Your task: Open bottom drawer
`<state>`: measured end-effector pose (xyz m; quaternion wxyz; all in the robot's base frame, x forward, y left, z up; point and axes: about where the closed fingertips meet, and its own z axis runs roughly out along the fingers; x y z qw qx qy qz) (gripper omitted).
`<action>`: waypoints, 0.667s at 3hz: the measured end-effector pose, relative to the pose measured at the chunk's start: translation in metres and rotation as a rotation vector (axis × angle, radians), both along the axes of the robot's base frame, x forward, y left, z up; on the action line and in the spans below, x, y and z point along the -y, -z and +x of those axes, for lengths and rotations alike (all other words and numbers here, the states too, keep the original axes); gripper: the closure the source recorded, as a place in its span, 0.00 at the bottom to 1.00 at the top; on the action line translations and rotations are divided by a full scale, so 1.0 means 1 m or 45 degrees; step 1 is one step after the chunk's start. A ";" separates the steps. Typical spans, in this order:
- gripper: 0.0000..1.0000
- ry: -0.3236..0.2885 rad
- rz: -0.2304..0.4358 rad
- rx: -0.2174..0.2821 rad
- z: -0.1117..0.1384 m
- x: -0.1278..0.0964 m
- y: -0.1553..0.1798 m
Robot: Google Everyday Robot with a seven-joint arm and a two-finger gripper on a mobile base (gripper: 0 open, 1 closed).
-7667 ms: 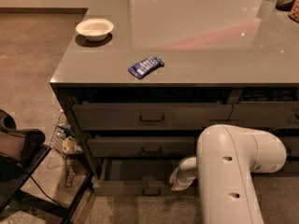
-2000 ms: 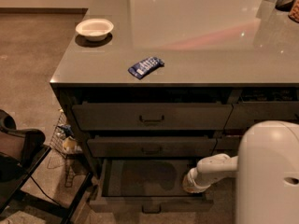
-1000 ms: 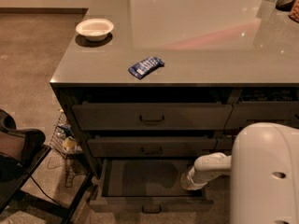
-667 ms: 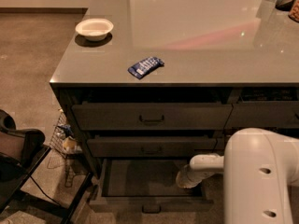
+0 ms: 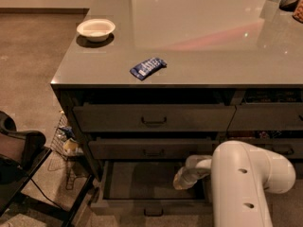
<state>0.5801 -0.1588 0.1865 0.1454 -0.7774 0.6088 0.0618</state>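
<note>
Bottom drawer [image 5: 137, 179] already out, inside showing. Pincer [image 5: 182, 182] sits over its right side; apart/together, can't tell. Best: lift straight up w/o nudging drawer front.

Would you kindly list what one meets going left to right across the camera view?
White bowl → blue packet → gripper, low over the open bottom drawer.

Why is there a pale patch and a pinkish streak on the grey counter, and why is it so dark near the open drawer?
Camera view: the glossy countertop mirrors light as a pale rectangle with a pink streak; the white bowl casts a soft shadow on its near side; the open bottom drawer lies in the counter's shade, where the claw hangs over its right side.
</note>
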 end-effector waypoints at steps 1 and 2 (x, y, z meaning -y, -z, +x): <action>1.00 0.029 -0.009 -0.118 -0.023 0.012 0.034; 1.00 0.097 -0.019 -0.204 -0.056 0.034 0.047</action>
